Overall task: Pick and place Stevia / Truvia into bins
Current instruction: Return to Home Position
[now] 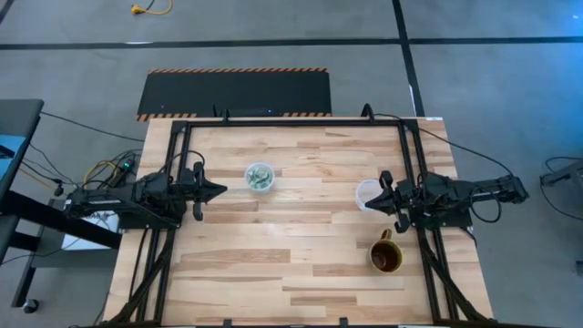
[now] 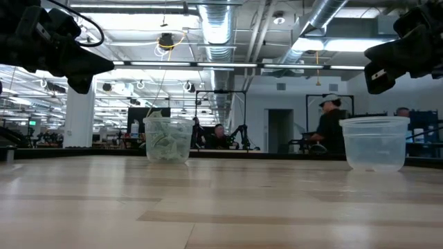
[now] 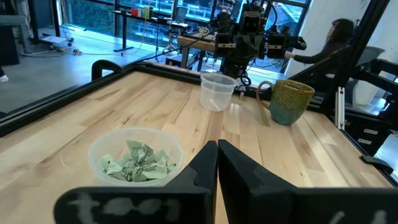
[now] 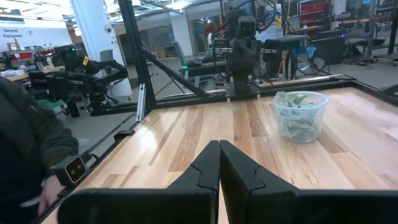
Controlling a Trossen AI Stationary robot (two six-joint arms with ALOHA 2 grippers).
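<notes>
Green and white Stevia sachets lie heaped inside a clear cup on the table's far middle, also seen in the low view and the right wrist view. A second clear cup stands empty toward the right. My left gripper is shut, raised off the table, left of the filled cup. My right gripper is shut and hovers by the empty cup's right rim.
A brown mug with a handle stands near the right arm, on the near side of the empty cup. A black frame runs around the table. A person's dark sleeve shows beside the table in the right wrist view.
</notes>
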